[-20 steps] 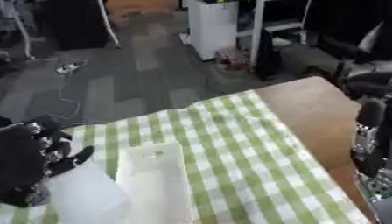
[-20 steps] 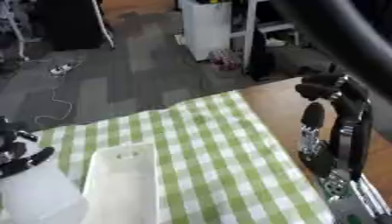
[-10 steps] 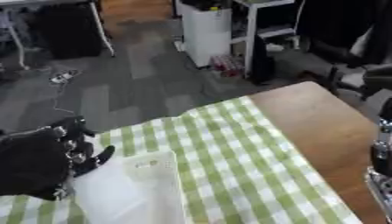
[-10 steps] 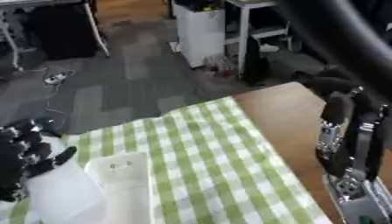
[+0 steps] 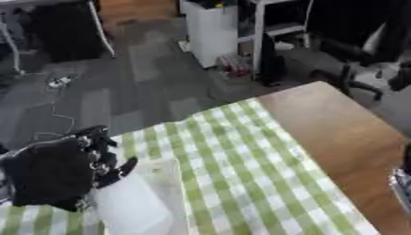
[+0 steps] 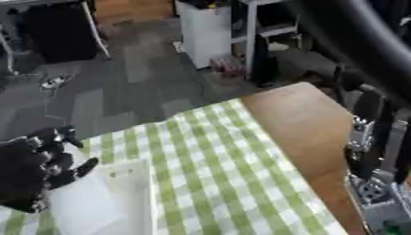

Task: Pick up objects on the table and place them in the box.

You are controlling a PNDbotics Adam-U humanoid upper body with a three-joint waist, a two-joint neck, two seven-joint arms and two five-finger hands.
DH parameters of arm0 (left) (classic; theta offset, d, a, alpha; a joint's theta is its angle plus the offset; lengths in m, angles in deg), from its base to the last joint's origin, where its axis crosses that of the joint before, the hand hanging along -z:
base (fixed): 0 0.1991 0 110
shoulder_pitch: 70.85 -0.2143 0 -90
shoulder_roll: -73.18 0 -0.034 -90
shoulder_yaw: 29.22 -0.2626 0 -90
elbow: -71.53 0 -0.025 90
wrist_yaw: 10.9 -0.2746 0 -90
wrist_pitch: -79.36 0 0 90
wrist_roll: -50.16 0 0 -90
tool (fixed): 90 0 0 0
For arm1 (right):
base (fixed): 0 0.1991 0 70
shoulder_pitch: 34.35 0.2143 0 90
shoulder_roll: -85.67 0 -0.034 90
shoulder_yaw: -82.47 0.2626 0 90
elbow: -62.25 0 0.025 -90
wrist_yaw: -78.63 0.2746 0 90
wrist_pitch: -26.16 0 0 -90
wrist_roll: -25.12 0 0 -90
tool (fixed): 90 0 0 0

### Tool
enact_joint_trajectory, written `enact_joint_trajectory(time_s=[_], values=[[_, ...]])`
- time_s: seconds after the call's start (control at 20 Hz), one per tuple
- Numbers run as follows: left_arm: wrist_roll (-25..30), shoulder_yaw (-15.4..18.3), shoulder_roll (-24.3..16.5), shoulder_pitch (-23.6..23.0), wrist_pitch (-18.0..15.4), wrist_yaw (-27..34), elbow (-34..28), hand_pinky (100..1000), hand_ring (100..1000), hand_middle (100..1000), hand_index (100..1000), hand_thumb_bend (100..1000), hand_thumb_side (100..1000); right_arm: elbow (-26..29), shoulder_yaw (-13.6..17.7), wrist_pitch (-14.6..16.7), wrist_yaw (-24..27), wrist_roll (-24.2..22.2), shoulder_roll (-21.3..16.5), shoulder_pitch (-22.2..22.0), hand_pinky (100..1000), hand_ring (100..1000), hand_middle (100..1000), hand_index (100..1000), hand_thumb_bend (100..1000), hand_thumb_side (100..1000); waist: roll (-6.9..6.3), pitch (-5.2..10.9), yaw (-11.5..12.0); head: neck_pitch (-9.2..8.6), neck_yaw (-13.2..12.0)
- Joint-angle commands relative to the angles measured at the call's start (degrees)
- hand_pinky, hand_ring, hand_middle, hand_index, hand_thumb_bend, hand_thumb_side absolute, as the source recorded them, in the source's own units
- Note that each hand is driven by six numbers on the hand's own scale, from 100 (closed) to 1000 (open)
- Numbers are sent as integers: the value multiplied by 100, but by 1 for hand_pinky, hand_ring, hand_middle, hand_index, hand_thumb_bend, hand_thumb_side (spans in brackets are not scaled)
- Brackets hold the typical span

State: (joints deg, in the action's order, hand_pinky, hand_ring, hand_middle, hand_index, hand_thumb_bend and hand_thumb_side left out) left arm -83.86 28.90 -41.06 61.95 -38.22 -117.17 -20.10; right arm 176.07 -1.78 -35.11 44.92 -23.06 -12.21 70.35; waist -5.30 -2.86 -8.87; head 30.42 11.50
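While the left hand [image 5: 56, 172], fingers curled, holds a white object [image 5: 128, 206], the white box [image 6: 132, 193] lies just right of it. Its long axis runs near to far on the tabletop [image 5: 337, 133]; the right hand [image 6: 377, 147] is partly open and empty.

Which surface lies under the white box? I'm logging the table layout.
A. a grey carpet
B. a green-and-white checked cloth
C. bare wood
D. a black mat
B: the white box sits on the green-and-white checked cloth, beside the left hand; bare wooden tabletop shows only to the right.
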Motion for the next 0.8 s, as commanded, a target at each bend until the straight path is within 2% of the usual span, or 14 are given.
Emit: enact_joint_trajectory(time_s=[0.05, 0.25, 0.3, 0.35, 0.45, 0.5, 0.55, 0.6, 0.65, 0.7, 0.75, 0.8], values=[[-795, 30, -106, 48, -848, -90, -126, 100, 100, 100, 364, 114, 849, 77, 73, 211, 122, 135, -162, 103, 344, 430, 562, 624, 100, 931, 12, 50, -16, -66, -68], [-795, 7, -92, -12, -923, -200, -134, 100, 112, 100, 378, 111, 862, 77, 98, 239, 212, 102, -174, 145, 346, 432, 562, 624, 100, 931, -1, 43, -44, -57, -75], [-795, 1, -92, -25, -942, -248, -115, 100, 181, 132, 392, 103, 888, 77, 104, 249, 232, 99, -175, 149, 345, 431, 562, 624, 100, 930, -4, 44, -48, -51, -80], [-795, -5, -89, -36, -967, -295, -94, 115, 210, 155, 400, 100, 897, 77, 106, 255, 253, 94, -175, 151, 345, 431, 562, 624, 100, 930, -6, 44, -52, -47, -84], [-795, -9, -97, -58, -1047, -418, -26, 268, 331, 278, 458, 100, 948, 77, 106, 253, 288, 79, -177, 149, 345, 430, 562, 624, 100, 930, -10, 45, -53, -33, -95], [-795, -5, -107, -70, -1088, -491, 27, 413, 460, 402, 542, 118, 1000, 77, 106, 255, 299, 74, -179, 148, 345, 431, 562, 624, 100, 930, -12, 46, -50, -23, -95], [-795, 2, -106, -78, -1129, -569, 88, 304, 362, 310, 478, 104, 972, 77, 107, 261, 306, 70, -180, 148, 345, 430, 562, 624, 100, 930, -12, 47, -50, -18, -97], [-795, 9, -107, -89, -1168, -657, 161, 576, 627, 541, 661, 131, 1000, 77, 107, 274, 311, 66, -182, 148, 346, 432, 562, 624, 100, 931, -12, 48, -50, -9, -92], [-795, 14, -98, -98, -1207, -756, 240, 542, 590, 515, 643, 131, 1000, 77, 108, 292, 317, 64, -182, 146, 346, 432, 562, 624, 100, 931, -11, 49, -51, -3, -89], [-795, 13, -87, -105, -1242, -847, 304, 665, 735, 614, 712, 133, 1000, 77, 111, 307, 324, 61, -182, 144, 346, 432, 562, 624, 100, 930, -11, 50, -51, 0, -87], [-795, 12, -74, -111, -1270, -920, 354, 665, 735, 614, 712, 133, 1000, 77, 114, 316, 331, 60, -183, 142, 346, 432, 562, 624, 100, 930, -10, 52, -51, 3, -87], [-795, 10, -63, -119, -1294, -975, 394, 707, 778, 651, 742, 136, 1000, 77, 117, 322, 338, 58, -184, 142, 346, 432, 562, 624, 100, 930, -11, 52, -51, 3, -85]])
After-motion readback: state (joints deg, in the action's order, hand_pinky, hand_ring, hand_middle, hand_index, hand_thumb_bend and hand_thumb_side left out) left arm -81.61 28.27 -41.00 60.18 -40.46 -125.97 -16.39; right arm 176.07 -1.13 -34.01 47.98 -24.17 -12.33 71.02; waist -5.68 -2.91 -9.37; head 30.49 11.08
